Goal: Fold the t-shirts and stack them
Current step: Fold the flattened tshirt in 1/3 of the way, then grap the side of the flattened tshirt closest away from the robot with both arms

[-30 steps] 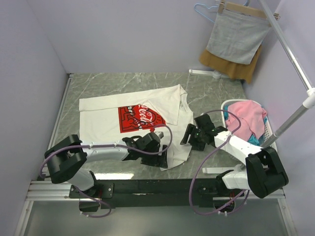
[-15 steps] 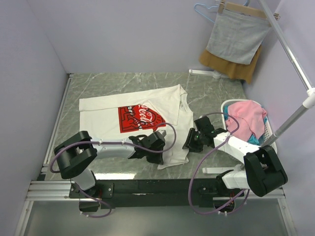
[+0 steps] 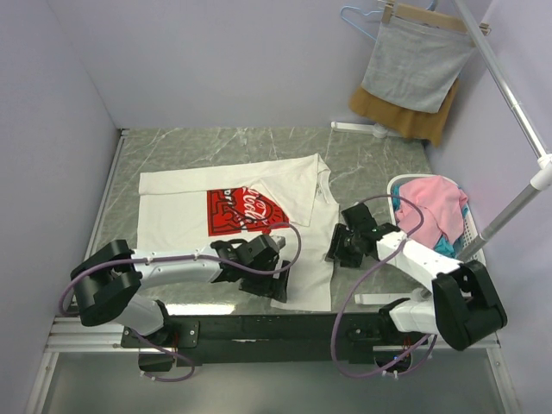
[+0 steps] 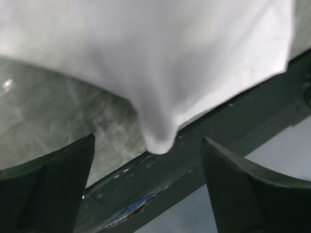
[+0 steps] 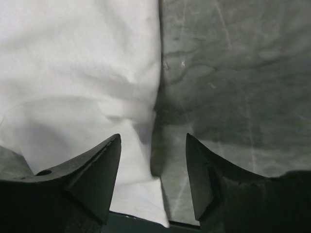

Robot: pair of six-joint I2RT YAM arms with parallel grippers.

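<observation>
T-shirt: your white t-shirt [image 3: 185,216] lies spread on the desk [image 3: 172,147], red print up, with the collar side folded over the print's right corner.
Left gripper: you have the left gripper [image 3: 263,278] over the shirt's near edge, its jaws wide and holding nothing.
Left wrist view: 1 drooping point of white cloth [image 4: 160,73] sits between the jaws; the picture is blurred, so it may or may not brush them.
Right gripper: your right gripper [image 3: 341,248] sits at the shirt's right edge, jaws partly apart and empty.
Right wrist view: the shirt's edge [image 5: 73,73] runs between the jaws, with bare desk to its right.
Basket: a white basket [image 3: 473,226] with pink cloth [image 3: 431,203] stands at your right.
</observation>
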